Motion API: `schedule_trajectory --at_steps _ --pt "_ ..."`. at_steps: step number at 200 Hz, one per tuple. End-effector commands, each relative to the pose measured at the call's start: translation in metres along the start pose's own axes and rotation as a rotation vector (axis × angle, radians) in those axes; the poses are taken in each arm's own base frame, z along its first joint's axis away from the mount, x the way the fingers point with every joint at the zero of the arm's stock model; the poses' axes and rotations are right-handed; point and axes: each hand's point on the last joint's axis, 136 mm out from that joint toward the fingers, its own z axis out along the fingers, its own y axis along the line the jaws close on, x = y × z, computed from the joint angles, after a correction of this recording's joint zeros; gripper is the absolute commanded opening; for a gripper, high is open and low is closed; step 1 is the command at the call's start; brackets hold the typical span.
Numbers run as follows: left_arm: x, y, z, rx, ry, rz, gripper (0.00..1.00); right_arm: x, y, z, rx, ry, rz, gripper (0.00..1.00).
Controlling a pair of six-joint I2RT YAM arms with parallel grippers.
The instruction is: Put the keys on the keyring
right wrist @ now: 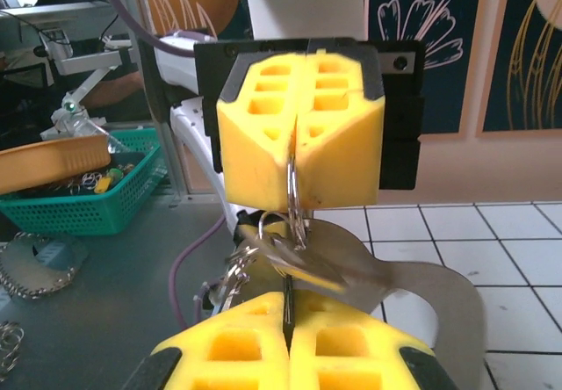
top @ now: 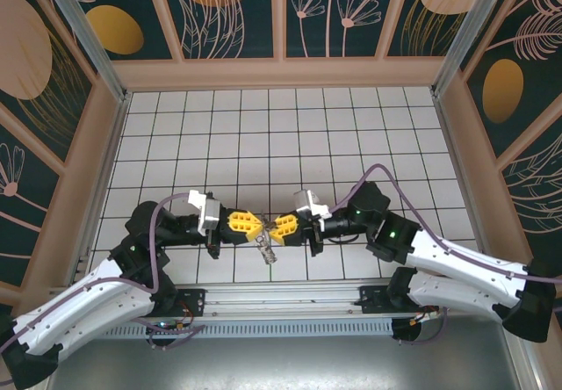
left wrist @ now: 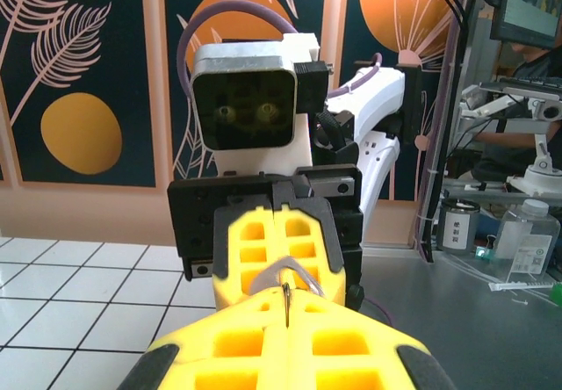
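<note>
White tiled tabletop (top: 351, 144), leaf-patterned wall panels (top: 228, 12). Item: thin silver wire keyring (right wrist: 299, 223), held in mid-air between the arms, with a flat pale silver key (right wrist: 386, 278) hanging just below. Left pincer (right wrist: 297, 162) is pinched shut on its top; right pincer (right wrist: 288, 320) is clamped on its lower edge. You'll likely find it light, stiff and slippery; take the key by its flat faces.

Between left jaws and right jaws, the keyring (right wrist: 293, 205), keys (top: 266, 250) just beneath, over the table's (top: 263, 126) near half.
</note>
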Motion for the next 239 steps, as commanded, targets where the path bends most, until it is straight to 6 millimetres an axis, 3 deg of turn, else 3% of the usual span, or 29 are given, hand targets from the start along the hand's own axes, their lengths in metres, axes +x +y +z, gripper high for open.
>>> schedule_trajectory --at_steps 1,98,154,201,239 --pt "-0.013 -0.006 -0.002 0.011 -0.030 0.047 0.00 -0.009 -0.003 -0.005 0.047 -0.024 -0.043 0.00" --pt "0.000 0.003 0.000 -0.019 0.018 0.030 0.00 -0.036 -0.023 -0.025 0.240 -0.094 -0.122 0.00" --pt "0.012 0.010 0.005 -0.035 0.055 0.009 0.00 -0.028 -0.041 -0.018 0.306 -0.038 -0.114 0.00" --pt "0.015 0.014 0.006 -0.048 0.066 0.004 0.00 -0.020 -0.037 -0.004 0.276 0.012 -0.135 0.00" --pt "0.015 0.017 0.005 -0.070 0.069 0.011 0.00 -0.026 -0.031 -0.008 0.274 -0.021 -0.168 0.00"
